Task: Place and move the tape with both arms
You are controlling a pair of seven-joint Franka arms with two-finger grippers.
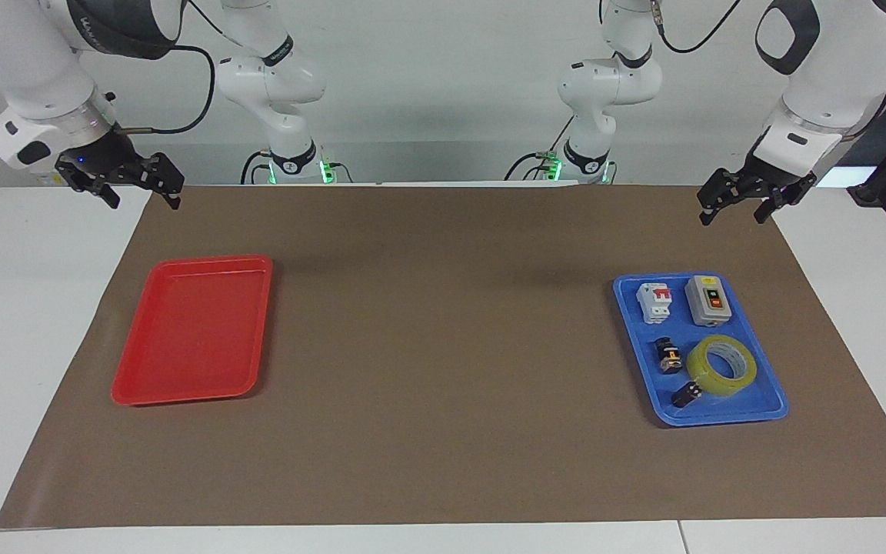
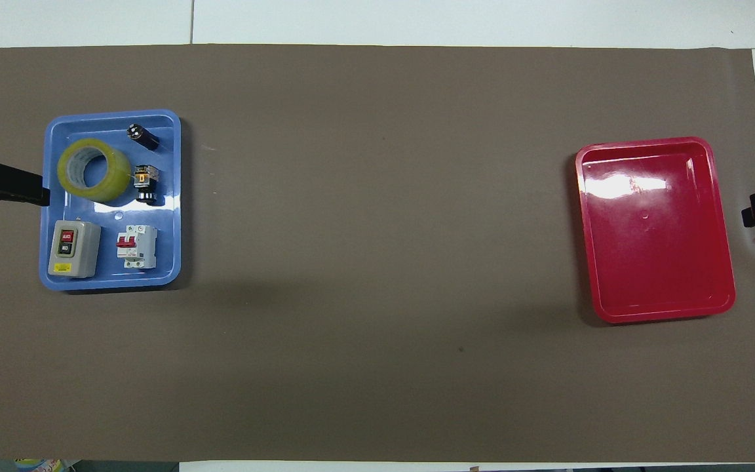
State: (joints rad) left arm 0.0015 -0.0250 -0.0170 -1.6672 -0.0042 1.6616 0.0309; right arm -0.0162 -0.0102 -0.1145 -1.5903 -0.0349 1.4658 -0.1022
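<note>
The tape (image 1: 721,365) is held in the tray (image 1: 766,408) at the left arm's end, farther from the robots than the switch box (image 1: 709,301).

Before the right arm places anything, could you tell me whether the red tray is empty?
Empty: the red tray shows only bare glossy floor.

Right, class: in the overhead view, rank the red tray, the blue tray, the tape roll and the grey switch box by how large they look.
1. red tray
2. blue tray, a little smaller
3. tape roll
4. grey switch box: close to the tape roll, so their order is unsure.
</note>
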